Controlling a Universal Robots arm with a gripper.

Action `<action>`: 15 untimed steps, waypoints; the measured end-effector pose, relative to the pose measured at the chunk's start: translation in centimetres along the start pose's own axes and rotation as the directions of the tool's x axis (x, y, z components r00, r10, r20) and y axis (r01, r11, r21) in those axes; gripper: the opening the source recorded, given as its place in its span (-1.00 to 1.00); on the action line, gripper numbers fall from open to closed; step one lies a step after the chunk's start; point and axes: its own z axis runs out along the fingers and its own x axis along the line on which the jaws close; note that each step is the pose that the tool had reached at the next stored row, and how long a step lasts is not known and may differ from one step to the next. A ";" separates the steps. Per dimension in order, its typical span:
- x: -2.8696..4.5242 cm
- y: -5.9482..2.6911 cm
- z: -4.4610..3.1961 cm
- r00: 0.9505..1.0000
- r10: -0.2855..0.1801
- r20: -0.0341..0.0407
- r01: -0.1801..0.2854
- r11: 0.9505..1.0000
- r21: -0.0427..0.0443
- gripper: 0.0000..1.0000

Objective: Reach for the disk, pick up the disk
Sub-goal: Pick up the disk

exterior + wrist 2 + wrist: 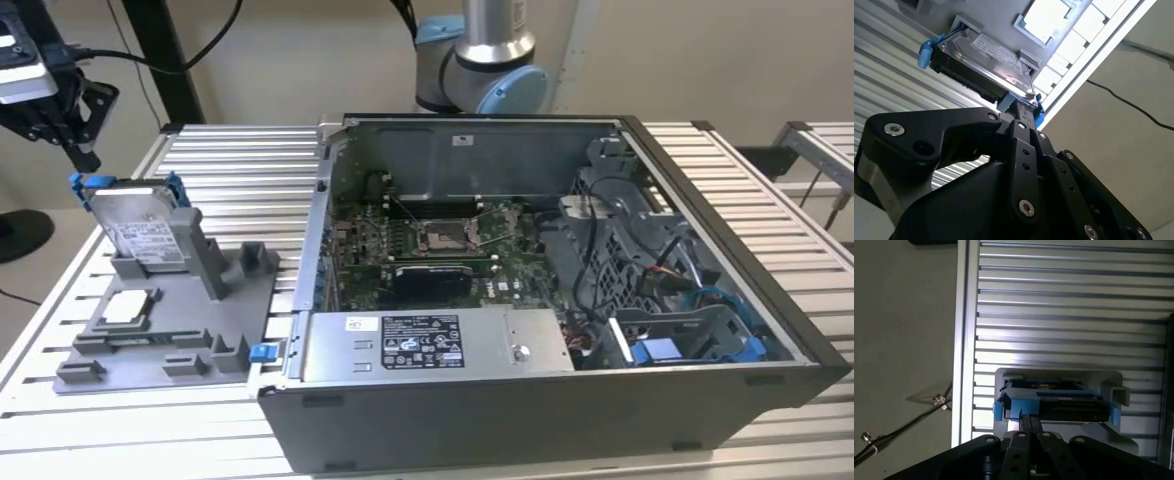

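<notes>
Slatted aluminium table (227, 150) holds upright silver-grey blue-framed disk (140, 228); black gripper (83, 155) hovers apart, narrow, empty: reaching step, I think grasping needs wider jaws

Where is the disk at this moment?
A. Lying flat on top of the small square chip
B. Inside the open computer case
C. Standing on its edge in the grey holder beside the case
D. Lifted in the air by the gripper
C: in the exterior view the disk stands on edge in the grey holder, to the exterior view's left of the open computer case. The gripper hangs just above it.
</notes>
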 end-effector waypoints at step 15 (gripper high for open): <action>0.01 0.00 0.00 0.992 -0.129 -0.005 0.129 0.992 0.000 -1.00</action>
